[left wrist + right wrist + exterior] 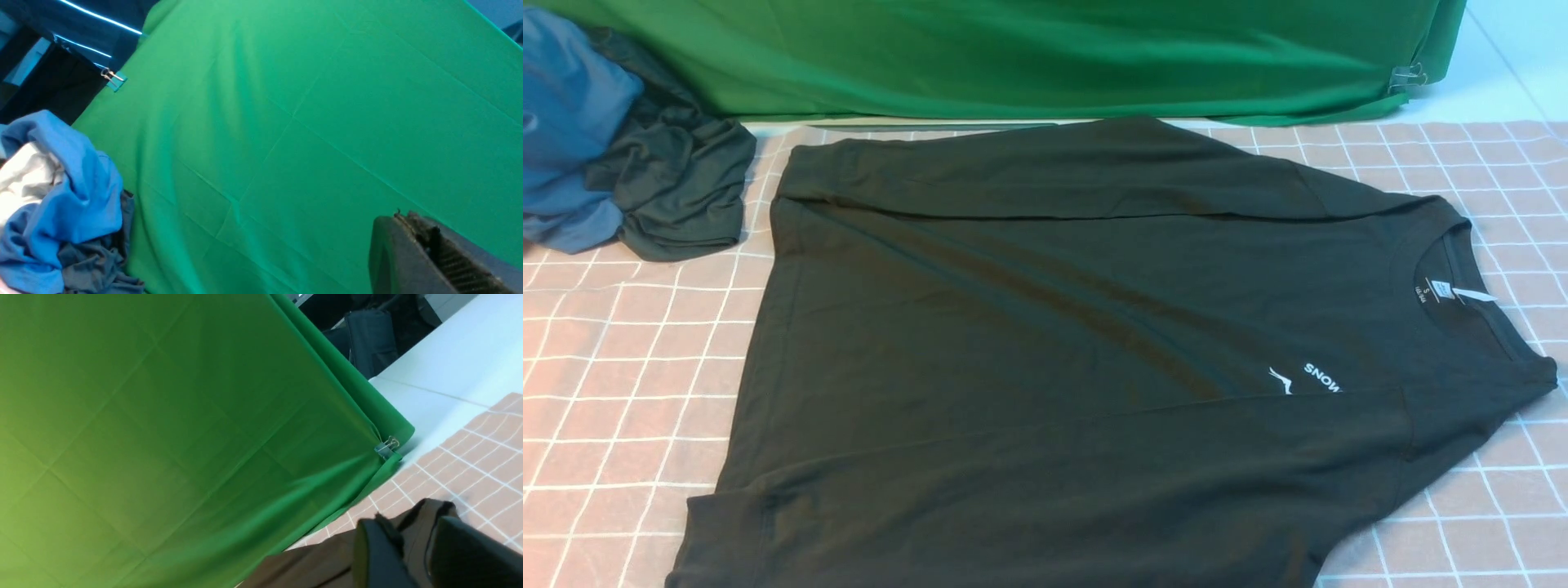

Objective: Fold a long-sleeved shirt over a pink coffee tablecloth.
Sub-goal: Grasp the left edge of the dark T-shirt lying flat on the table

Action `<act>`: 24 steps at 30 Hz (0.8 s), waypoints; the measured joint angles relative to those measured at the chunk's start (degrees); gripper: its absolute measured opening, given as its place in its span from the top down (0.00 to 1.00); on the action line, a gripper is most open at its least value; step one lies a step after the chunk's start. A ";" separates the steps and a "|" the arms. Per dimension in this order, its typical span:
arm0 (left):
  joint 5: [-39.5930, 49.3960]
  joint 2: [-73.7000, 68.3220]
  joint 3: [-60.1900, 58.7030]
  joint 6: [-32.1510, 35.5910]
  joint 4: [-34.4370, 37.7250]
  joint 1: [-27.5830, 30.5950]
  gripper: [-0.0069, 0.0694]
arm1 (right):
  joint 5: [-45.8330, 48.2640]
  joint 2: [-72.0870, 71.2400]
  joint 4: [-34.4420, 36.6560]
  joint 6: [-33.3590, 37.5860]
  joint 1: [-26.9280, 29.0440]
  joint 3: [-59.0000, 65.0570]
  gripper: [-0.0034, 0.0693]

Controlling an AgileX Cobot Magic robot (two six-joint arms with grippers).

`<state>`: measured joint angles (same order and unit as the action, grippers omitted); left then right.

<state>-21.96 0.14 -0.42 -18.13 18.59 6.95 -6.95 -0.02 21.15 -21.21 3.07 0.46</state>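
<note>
Beyond the parted right fingers (pixel 380 555) lies the long-sleeved shirt (pixel 318 563); left fingers (pixel 408 253) are together.

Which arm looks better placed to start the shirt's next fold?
Right, probably: the right fingers stand apart with the long-sleeved shirt just beyond; the left fingers are shut, facing the green cloth.

there was one long-sleeved shirt (pixel 1029 327), one pink coffee tablecloth (pixel 621 392), one green cloth (pixel 1013 57), one blue garment (pixel 572 122), one grey-green garment (pixel 678 188).

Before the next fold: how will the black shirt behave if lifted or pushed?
Likely floppy: the long-sleeved shirt lies flat with creases, so it should drape. Pushed, it'd probably bunch rather than slide on the pink coffee tablecloth.
</note>
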 joint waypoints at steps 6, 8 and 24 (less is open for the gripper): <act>-1.42 0.00 0.00 -9.08 -0.33 0.00 0.89 | -1.44 0.00 0.00 -0.23 0.00 0.00 0.62; -3.84 0.00 0.00 -11.43 -0.33 0.00 0.89 | -3.06 0.00 0.00 -0.37 0.00 0.00 0.62; 69.66 -40.29 52.47 -4.73 -7.73 0.00 0.89 | 31.27 32.94 -2.38 26.91 -11.49 -46.32 0.90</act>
<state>47.70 -40.15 52.05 -22.86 10.86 6.95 24.32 32.92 18.77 5.70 -8.43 -45.86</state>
